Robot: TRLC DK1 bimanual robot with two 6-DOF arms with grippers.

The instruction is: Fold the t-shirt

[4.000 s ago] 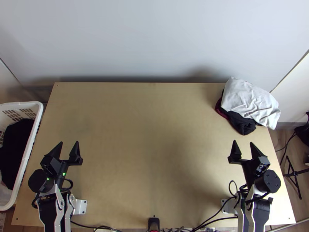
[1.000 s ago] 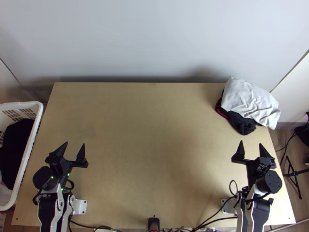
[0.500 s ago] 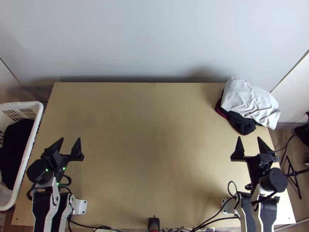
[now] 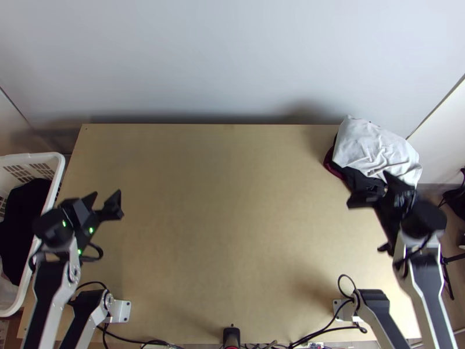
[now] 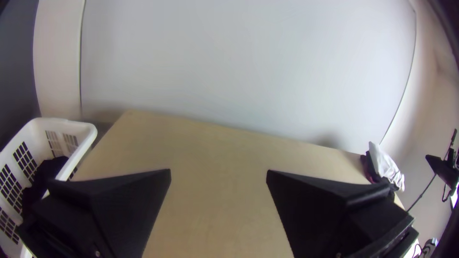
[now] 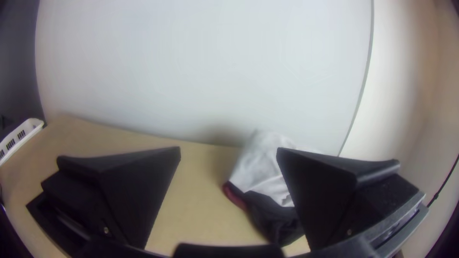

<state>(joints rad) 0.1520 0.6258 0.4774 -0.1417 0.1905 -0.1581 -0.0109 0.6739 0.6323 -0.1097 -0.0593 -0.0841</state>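
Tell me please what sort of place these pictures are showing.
Probably a robot lab or test station for handling laundry: left arm and right arm at a wooden table, a white basket holding dark cloth, and a heap of fabric on the table.

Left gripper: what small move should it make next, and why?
I'd probably ease the left gripper sideways over the white basket. Its fingers are open and hold nothing, the basket stands just beside it, and black cloth lies bunched inside, possibly the t-shirt to fold.
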